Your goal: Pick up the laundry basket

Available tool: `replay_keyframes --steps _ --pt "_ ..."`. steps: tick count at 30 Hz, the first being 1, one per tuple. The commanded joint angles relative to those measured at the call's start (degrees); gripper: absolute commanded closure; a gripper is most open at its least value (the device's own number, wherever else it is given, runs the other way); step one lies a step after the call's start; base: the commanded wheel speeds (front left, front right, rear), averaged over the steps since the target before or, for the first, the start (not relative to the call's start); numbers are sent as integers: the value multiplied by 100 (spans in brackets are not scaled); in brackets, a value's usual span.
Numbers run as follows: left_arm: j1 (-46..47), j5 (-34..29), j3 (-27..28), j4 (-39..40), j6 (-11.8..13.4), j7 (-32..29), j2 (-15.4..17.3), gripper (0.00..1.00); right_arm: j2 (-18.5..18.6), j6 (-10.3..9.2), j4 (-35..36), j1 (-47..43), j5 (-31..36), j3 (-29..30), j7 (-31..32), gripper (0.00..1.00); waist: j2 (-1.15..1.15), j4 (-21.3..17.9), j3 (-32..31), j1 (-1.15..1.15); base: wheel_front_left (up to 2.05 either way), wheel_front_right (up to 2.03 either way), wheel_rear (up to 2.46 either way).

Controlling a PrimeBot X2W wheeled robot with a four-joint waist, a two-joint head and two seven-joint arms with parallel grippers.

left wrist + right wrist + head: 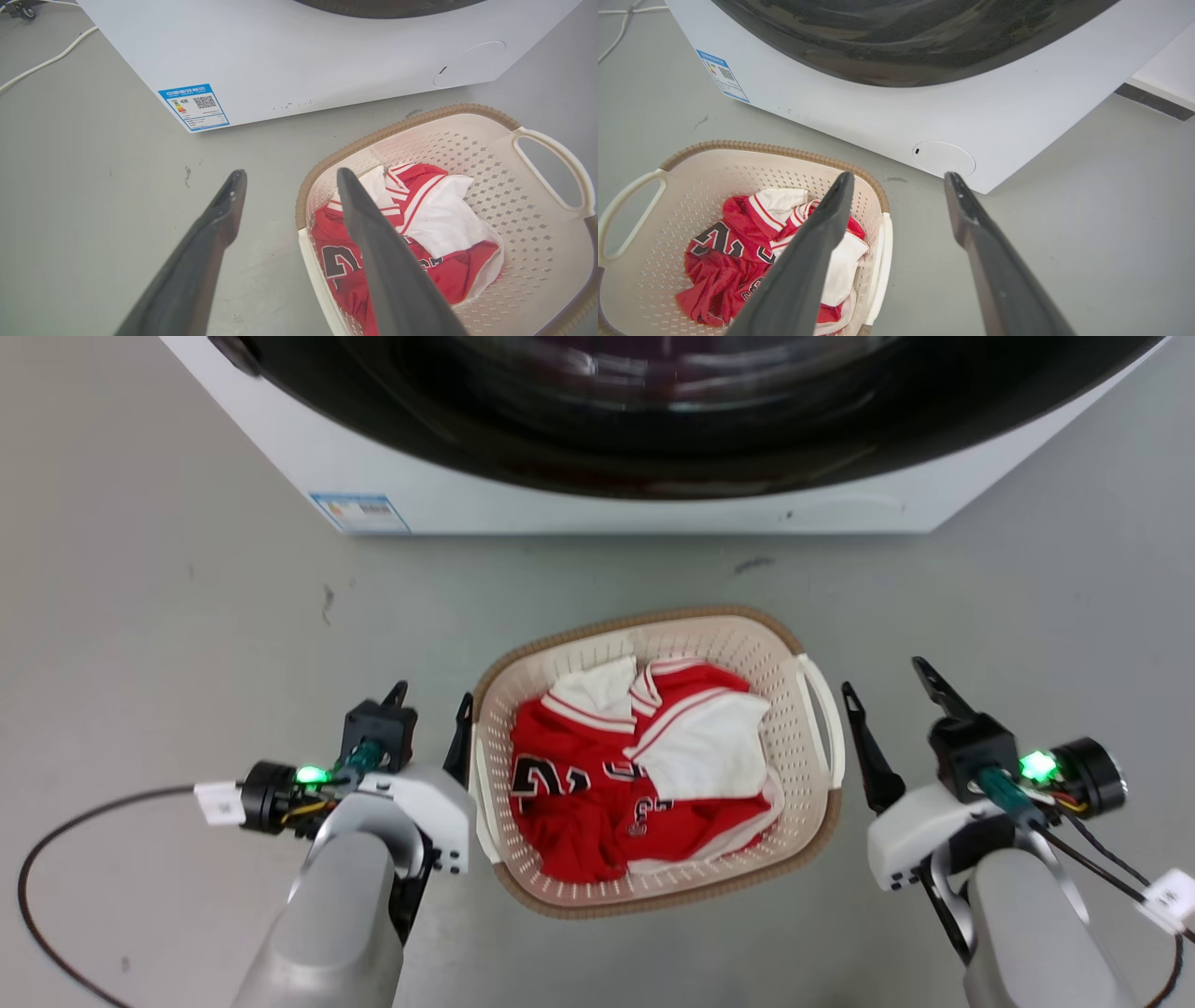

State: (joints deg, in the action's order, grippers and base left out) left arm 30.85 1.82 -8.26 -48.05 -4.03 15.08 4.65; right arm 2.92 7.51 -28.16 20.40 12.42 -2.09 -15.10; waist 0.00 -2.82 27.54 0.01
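Laundry basket (794,723) (red jersey (597,803) inside) between left gripper (431,695) and right gripper (883,676), both spread, washer (597,511) beyond.

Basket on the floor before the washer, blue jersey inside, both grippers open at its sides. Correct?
One thing is off: the jersey is red and white, not blue, as the head view shows. The laundry basket does sit on the floor before the washer, with the left gripper and right gripper open at its sides.
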Motion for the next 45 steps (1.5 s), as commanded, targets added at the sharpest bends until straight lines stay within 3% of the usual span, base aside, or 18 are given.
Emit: replay_keyframes --steps 1,13,25,38,39,40,41,45 --pt "166 -22 -17 -80 -20 15 7 0 -6 -4 -141 202 40 -34 -11 0 0 -18 306 -1 0 0 0" --pt "995 -45 -234 -1279 -134 14 56 0 12 -5 -1722 1238 268 -81 -10 0 0 -36 1261 -1 0 0 0" --pt "1512 -9 -367 -1838 -99 14 14 0 5 -5 -2543 1838 323 -141 -11 0 0 -97 1899 -1 0 0 0" --pt "1735 33 -521 -2122 -103 14 -25 0 -4 -5 -3265 2223 312 -104 -10 0 0 -98 2142 -1 0 0 0" --pt "1773 34 -534 -2156 -101 14 -32 8 -5 -5 -3305 2255 302 -114 -10 53 0 -96 2149 -1 0 0 0" --pt "1796 30 -544 -2174 -94 12 -36 58 -4 -5 -3341 2287 284 -116 -10 93 0 -94 2157 -1 0 0 0" --pt "1798 35 -558 -2181 -95 11 -40 100 -4 -5 -3430 2296 270 -142 -10 100 0 -90 2162 -1 0 0 0" --pt "1843 35 -635 -2241 -120 11 -27 100 -13 -8 -3652 2420 229 -217 -10 100 0 -78 2153 -1 0 0 0"
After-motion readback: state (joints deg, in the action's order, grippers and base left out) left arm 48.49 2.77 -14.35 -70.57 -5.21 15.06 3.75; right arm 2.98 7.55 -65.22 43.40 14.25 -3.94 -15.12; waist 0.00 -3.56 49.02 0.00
